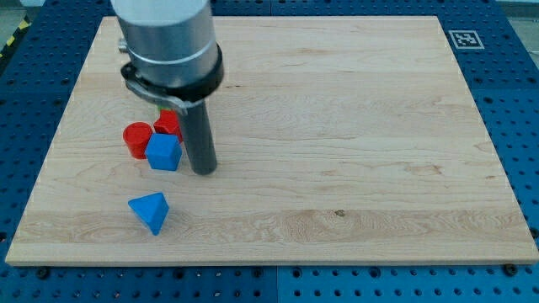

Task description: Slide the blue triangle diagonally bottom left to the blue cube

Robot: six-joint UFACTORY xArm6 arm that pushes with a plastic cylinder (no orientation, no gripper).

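The blue triangle [151,211] lies low on the wooden board [337,126], toward the view's left. The blue cube [163,153] sits above it and slightly to the right, with a gap between them. My tip [203,170] rests on the board just right of the blue cube, close to its right side, and up and to the right of the blue triangle. The rod rises from there to the grey arm housing [168,42] at the view's top left.
A red cylinder [137,139] touches the blue cube's left side. A second red block [168,124] sits just above the cube, partly behind the rod. A bit of green [166,110] shows under the arm housing. A tag marker [464,39] is off the board's top right corner.
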